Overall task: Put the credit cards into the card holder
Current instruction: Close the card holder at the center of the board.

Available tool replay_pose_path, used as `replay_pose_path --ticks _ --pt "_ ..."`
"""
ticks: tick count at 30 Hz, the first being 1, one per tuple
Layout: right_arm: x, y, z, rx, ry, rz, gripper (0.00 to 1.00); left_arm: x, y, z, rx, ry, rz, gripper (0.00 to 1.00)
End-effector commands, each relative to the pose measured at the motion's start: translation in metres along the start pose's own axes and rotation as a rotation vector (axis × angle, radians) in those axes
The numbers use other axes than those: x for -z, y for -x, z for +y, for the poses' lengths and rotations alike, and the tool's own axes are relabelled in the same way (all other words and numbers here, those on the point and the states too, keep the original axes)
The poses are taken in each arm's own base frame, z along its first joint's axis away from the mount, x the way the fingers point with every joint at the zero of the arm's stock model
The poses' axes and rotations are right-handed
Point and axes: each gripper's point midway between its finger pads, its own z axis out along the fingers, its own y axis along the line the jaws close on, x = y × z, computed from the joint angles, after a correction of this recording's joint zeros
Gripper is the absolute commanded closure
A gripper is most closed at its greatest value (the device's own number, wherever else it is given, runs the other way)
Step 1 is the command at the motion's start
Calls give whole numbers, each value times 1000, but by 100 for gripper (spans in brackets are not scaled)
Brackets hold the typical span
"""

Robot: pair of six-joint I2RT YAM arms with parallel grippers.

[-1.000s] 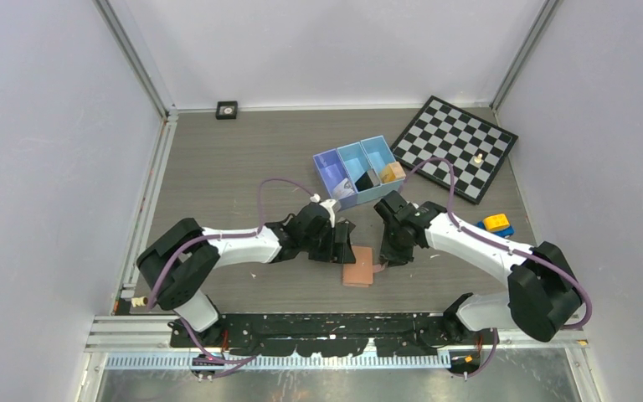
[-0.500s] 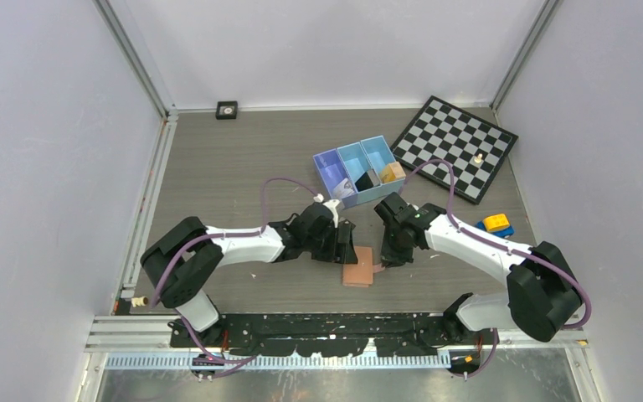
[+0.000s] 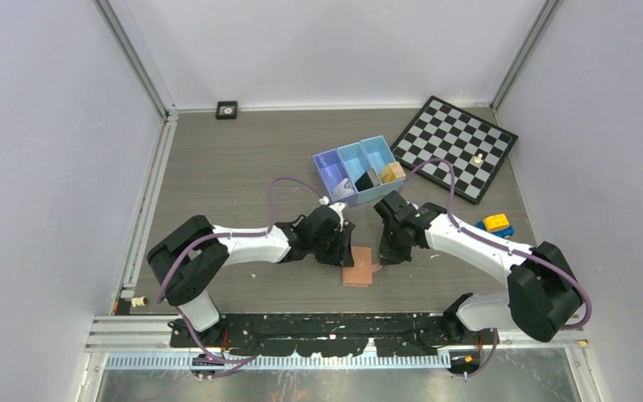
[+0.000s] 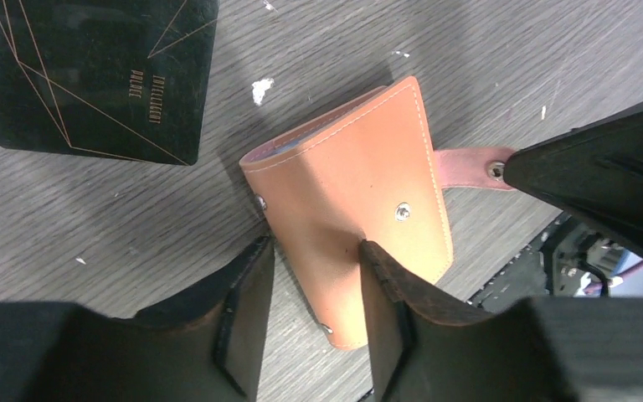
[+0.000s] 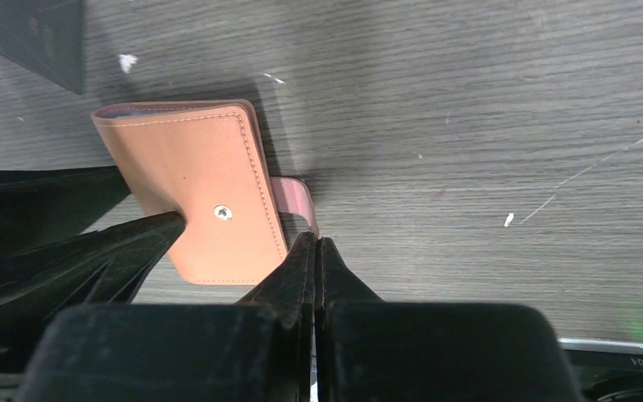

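The step in hand is the opening of the card holder point(image 4: 347, 197), which lies folded shut on the table point(image 4: 511, 50), between the two grippers and near the front edge. Its snap tab point(image 4: 465, 163) is already undone and sticks out flat to the side. The left gripper point(image 4: 316, 245) is about half open and grips nothing: one finger point(image 4: 381, 293) presses on the cover, and the other stands on the table just beside the holder's edge. The right gripper point(image 5: 314, 247) has its jaws fully together, with the tips at the end of the tab. Whether the thin tab is really pinched between them cannot be told. One black credit card point(image 4: 105, 75) lies flat on the table near the holder, not touching it, and no card is inside yet. A dark thing stands in the middle compartment of the blue bin point(image 3: 358, 172); it may be another card. The next move probably calls for one gripper to keep the holder down while the other lifts the cover by the tab. This would expose the pockets before a card is picked up.
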Motion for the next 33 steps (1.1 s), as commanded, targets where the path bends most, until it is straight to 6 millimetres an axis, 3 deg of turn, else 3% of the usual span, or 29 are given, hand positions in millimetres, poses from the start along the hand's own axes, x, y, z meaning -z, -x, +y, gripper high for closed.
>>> replay_pose_path --ticks 1,11,21,33 --pt "13 23 29 -20 98 -77 100 -4 -13 20 -34 107 48 59" --pt "-3 16 52 -32 212 -26 100 -7 -20 27 -48 157 67 71" --pt "-22 8 57 -9 223 31 100 -9 -21 26 -37 149 67 76" --pt "-1 8 52 53 229 8 100 -8 -21 28 -43 160 64 79"
